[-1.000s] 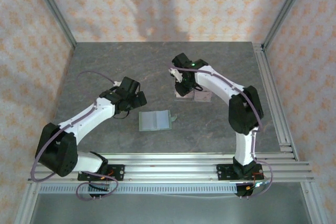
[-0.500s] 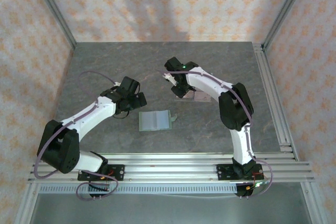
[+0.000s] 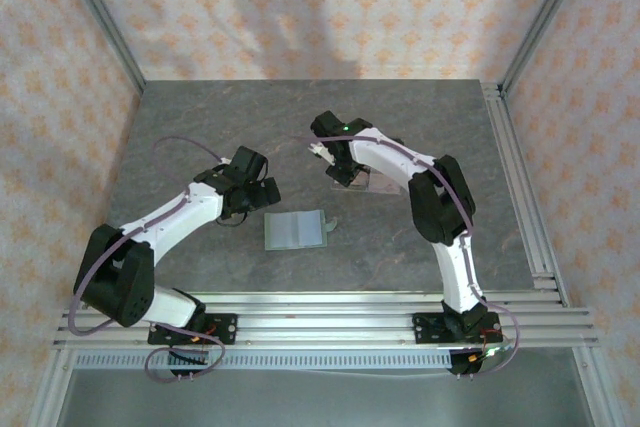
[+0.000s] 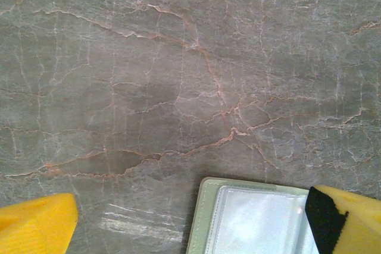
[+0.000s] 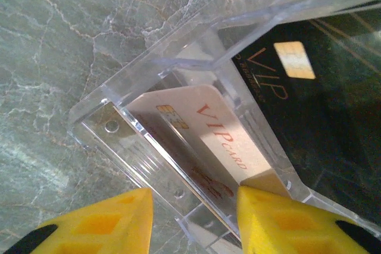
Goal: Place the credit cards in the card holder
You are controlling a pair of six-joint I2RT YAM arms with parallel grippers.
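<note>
Credit card (image 5: 205,141) in acrylic rack (image 5: 128,138)

- One pale pink card (image 5: 202,126) stood between the fingers (image 5: 101,224) of the right gripper (image 5: 193,197).
- One black card (image 5: 309,105) sat just past those fingertips.
- One clear rack (image 5: 143,81) had its corner between them.
- One green card holder (image 4: 250,218) lay beside one finger of the left gripper (image 4: 191,197).
- Each gripper had two yellow fingers, four altogether.

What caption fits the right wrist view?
Yellow fingers straddle a wall of the clear rack and a pale pink VIP card; black card in the next slot.
</note>
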